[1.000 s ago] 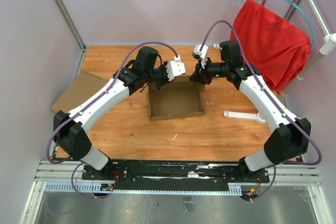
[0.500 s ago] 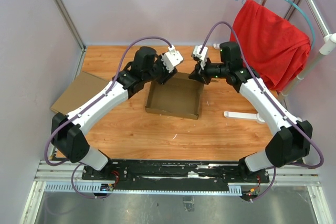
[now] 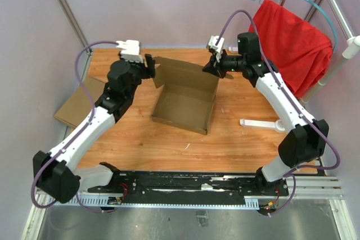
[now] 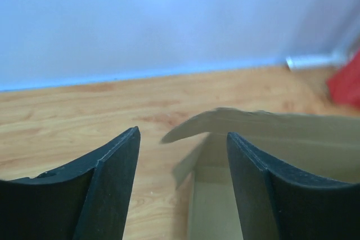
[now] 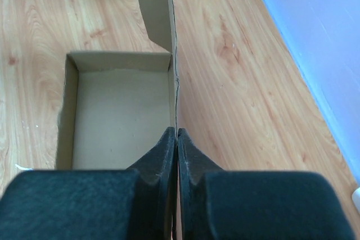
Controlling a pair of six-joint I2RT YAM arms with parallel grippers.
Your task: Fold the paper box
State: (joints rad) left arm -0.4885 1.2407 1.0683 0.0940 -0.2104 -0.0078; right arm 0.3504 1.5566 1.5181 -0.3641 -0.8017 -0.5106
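Note:
The paper box (image 3: pixel 183 105) lies mid-table as an open brown tray, its lid panel (image 3: pixel 185 74) standing up along the far side. My right gripper (image 3: pixel 213 69) is shut on the far right corner of that panel. In the right wrist view the fingertips (image 5: pixel 169 141) pinch the thin cardboard edge (image 5: pixel 175 82), with the tray floor (image 5: pixel 121 119) to their left. My left gripper (image 3: pixel 149 66) is open just left of the lid's side flap (image 3: pixel 158 73) and touches nothing. In the left wrist view the flap's tip (image 4: pixel 214 121) shows between the spread fingers (image 4: pixel 115 167).
A flat tan cardboard box (image 3: pixel 79 102) lies at the table's left edge, behind the left arm. A white tool (image 3: pixel 261 123) rests right of the paper box. A red cloth (image 3: pixel 289 43) hangs on a rack at the back right.
My left gripper let go of the box's far wall, opened and swung back to the left. The lid panel has come up and the box has turned slightly. My right gripper closed on its corner.

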